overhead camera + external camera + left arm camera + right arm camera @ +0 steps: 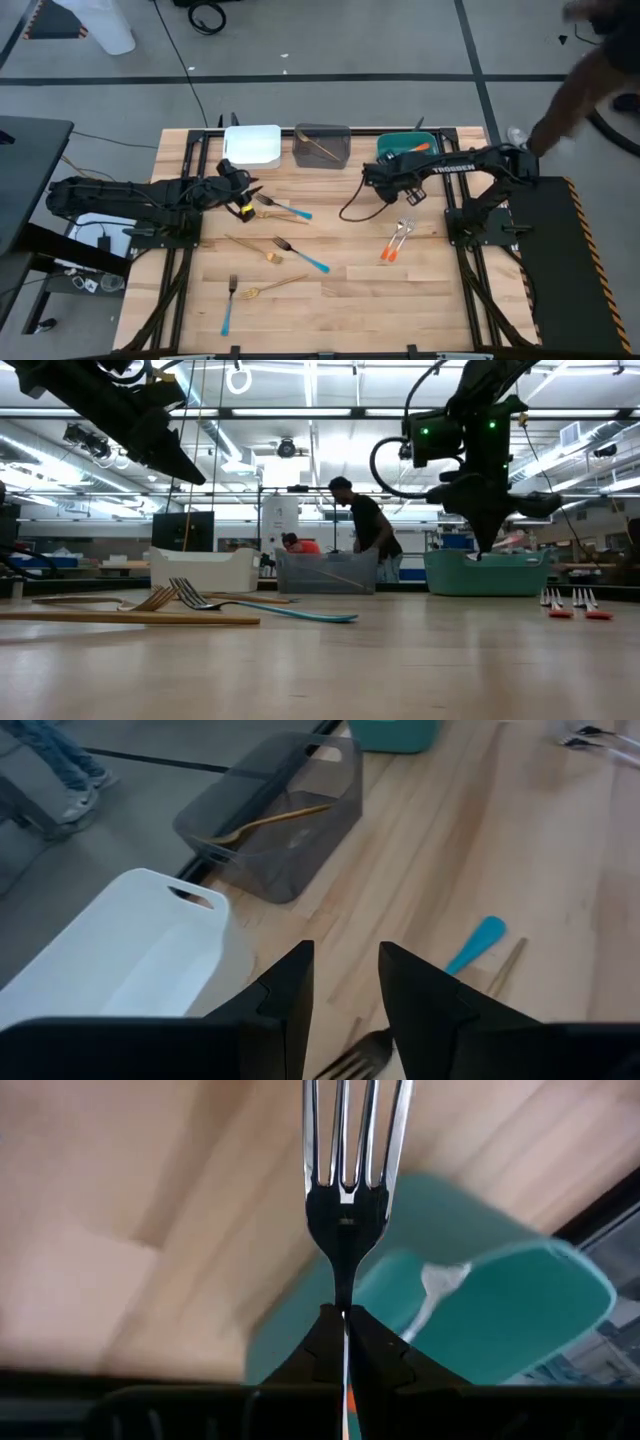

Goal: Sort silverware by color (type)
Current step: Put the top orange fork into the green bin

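From above, the right claw (400,175) pinches an orange-handled fork (413,150) in front of the teal bin (388,146), top centre-right. At desk level, the left claw (188,470) hangs upper left. Its wrist view shows fingers (285,995) parted, empty, over a blue-handled fork (476,944).

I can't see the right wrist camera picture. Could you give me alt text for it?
The right gripper is shut on the neck of a silver fork, tines pointing away from the camera. Behind the fork are the pale wooden table and a teal bin with another utensil lying inside it.
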`<move>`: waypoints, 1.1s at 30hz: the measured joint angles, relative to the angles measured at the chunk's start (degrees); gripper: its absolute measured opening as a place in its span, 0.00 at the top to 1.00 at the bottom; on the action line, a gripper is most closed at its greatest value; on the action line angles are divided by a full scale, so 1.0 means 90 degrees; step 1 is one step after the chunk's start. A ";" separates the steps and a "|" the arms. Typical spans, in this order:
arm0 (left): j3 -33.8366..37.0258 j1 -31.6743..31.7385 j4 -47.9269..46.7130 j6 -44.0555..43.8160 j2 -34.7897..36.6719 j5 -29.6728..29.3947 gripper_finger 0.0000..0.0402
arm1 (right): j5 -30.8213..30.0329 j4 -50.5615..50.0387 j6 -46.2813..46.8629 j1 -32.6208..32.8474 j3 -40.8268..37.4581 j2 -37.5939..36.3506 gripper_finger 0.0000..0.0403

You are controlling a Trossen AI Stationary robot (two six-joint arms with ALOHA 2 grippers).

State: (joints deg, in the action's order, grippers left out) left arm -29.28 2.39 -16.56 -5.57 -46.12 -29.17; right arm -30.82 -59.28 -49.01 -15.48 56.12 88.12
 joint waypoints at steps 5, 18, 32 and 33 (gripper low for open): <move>0.0000 0.0000 0.0000 -0.0118 -0.0001 0.0044 0.69 | -0.0122 -0.0001 -0.0770 -0.0428 0.0000 0.0000 0.98; 0.0000 0.0001 0.0000 -0.0195 0.0002 0.0053 0.69 | -0.0099 0.0028 -0.1893 -0.1510 0.0250 -0.0233 0.98; 0.0000 0.0000 -0.0001 -0.0195 0.0001 0.0049 0.69 | 0.0693 0.1067 -0.2591 -0.2419 0.0250 -0.0233 0.98; 0.0000 0.0002 -0.0002 -0.0195 -0.0001 0.0049 0.69 | 0.0773 0.1145 -0.2599 -0.2456 0.0249 -0.0233 0.98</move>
State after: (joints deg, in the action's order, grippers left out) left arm -29.28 2.42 -16.58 -7.33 -46.13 -28.73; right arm -23.86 -48.97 -72.40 -37.59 58.35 86.02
